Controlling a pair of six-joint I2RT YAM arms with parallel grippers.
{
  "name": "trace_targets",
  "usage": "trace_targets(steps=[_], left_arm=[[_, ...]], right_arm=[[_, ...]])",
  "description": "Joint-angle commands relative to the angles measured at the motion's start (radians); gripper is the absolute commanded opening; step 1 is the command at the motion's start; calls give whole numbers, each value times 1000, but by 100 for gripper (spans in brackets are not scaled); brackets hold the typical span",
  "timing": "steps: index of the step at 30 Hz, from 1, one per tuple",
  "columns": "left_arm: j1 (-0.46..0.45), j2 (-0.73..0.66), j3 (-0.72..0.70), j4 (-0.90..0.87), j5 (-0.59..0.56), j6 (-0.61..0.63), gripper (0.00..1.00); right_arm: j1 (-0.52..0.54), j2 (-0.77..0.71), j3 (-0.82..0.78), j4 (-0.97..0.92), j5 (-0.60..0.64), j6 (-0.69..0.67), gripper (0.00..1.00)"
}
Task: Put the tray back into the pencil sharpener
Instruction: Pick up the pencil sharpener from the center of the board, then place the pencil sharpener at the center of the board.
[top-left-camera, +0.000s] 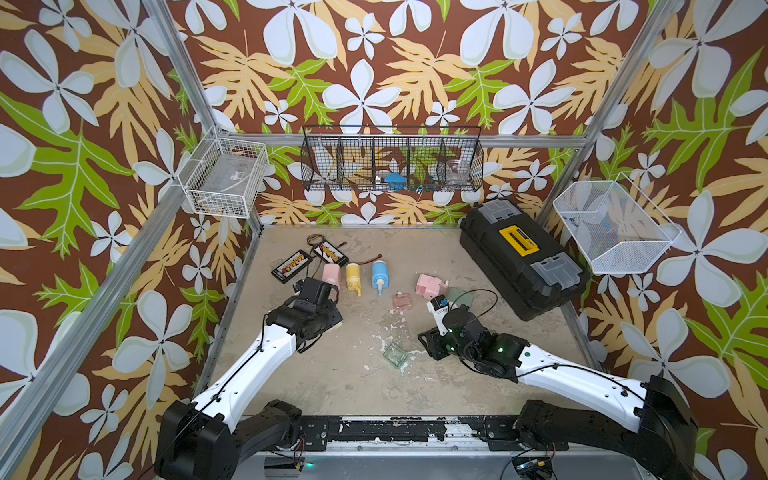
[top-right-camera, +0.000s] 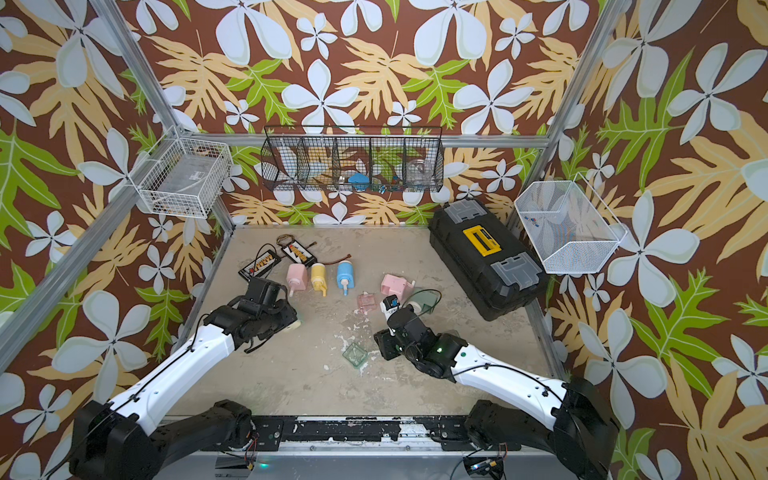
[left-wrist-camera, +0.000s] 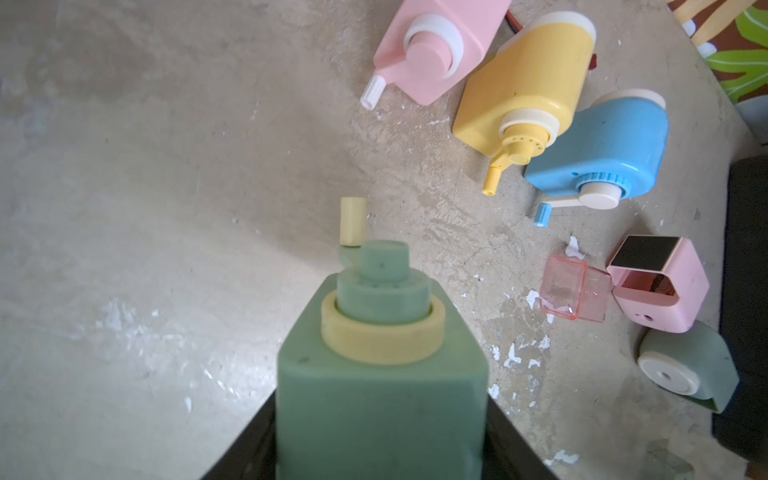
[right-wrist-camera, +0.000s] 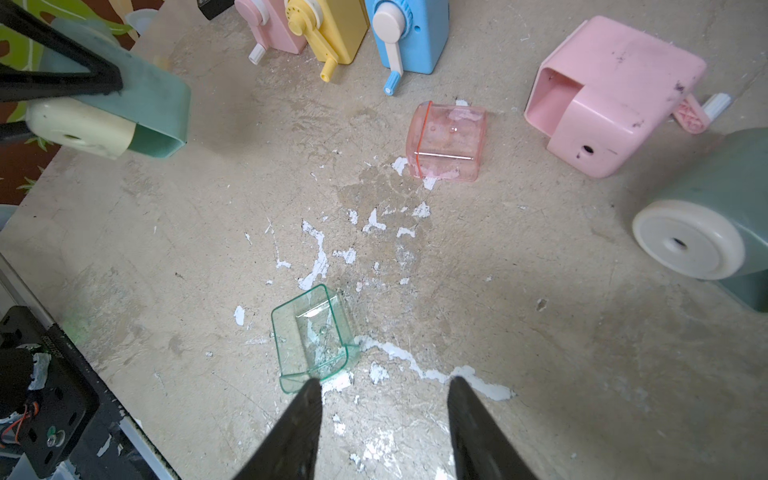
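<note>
Gripping the green sharpener (left-wrist-camera: 380, 374), left gripper (left-wrist-camera: 380, 440); right gripper (right-wrist-camera: 382, 415) agape by empty green tray (right-wrist-camera: 311, 336).

Tray (top-left-camera: 395, 354) on table (top-left-camera: 332, 386), centre front; pencil sharpener (left-wrist-camera: 380, 374) in left hand (left-wrist-camera: 380, 451); toolbox (top-left-camera: 519, 257) back right.

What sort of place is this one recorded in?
Probably a purpose-built robot test booth: an aluminium frame carries flower-print walls, wire baskets hang from it, and a left arm and right arm are mounted at the scuffed table's front edge.
</note>
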Motion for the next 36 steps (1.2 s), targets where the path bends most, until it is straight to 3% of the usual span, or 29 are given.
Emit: trace_targets(steps=[1,5,8,18,22,26,32,36], left_arm=[[-43,-27,-18,-103,-72,-282,23],[-114,-11,-36,-176,-97,-435,24],[-137,37,-52,-187,-37,-503,22],[-206,229,13,-180,28,-519,35],[-220,258,12,-172,26,-518,46],[-225,267,6,-169,27,-513,68],[-225,232,-6,-146,26,-514,91],[-225,194,6,-170,8,-504,100]], right_arm=[[0,5,9,23,8,6,50],[0,12,13,21,9,10,49],[0,21,18,20,9,11,48],[0,11,20,8,7,31,48],[0,-1,13,-1,18,33,47],[1,-4,10,-6,23,35,47],[1,-8,12,-9,28,36,47],[0,-6,16,-10,31,35,48]])
